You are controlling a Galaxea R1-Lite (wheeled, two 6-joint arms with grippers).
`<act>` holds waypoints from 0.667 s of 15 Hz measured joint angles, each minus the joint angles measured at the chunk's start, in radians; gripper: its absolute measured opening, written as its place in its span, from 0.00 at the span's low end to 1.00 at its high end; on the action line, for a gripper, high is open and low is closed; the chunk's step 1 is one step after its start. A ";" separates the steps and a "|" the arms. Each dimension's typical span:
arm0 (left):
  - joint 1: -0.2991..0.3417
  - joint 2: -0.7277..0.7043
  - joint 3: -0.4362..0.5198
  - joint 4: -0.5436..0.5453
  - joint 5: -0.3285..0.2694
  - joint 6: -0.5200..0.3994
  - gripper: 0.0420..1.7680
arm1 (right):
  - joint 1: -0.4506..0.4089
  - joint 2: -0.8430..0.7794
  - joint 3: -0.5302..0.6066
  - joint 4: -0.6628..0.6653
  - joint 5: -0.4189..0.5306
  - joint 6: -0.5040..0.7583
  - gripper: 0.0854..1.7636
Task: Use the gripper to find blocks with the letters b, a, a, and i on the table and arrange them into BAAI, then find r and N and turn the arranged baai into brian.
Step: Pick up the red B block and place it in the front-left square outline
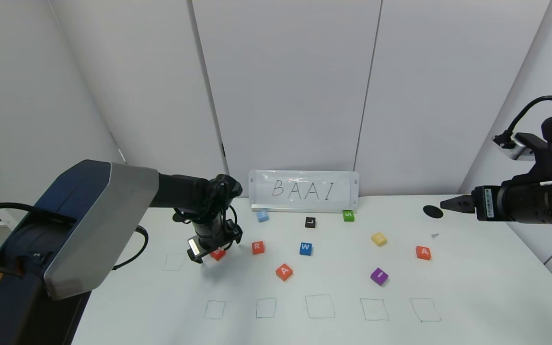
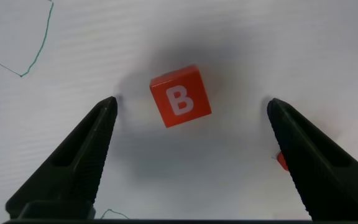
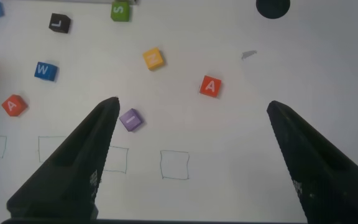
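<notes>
Two tools are spread wide; the left tool point(image 2: 188, 109) hangs low over the B block point(image 2: 180, 96) on the white surface point(image 1: 472, 297), straddling it without touching; R block point(image 1: 258, 247) just beside, blue W block point(image 1: 305, 248) farther along; right tool point(image 3: 191, 112) sits high, well clear.

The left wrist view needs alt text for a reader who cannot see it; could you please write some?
An orange-red B block lies on the white table, between the open fingers of the left gripper, untouched. A pen-drawn square's corner shows nearby.
</notes>
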 joint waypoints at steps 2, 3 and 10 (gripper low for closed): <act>0.004 0.008 -0.007 0.001 0.000 0.000 0.97 | -0.001 0.001 0.000 0.000 0.000 0.000 0.97; 0.004 0.011 -0.009 0.000 0.000 0.000 0.97 | -0.001 0.002 0.000 0.000 -0.001 0.000 0.97; 0.003 0.018 -0.010 0.003 0.003 -0.006 0.91 | -0.016 0.004 -0.006 0.000 0.000 -0.001 0.97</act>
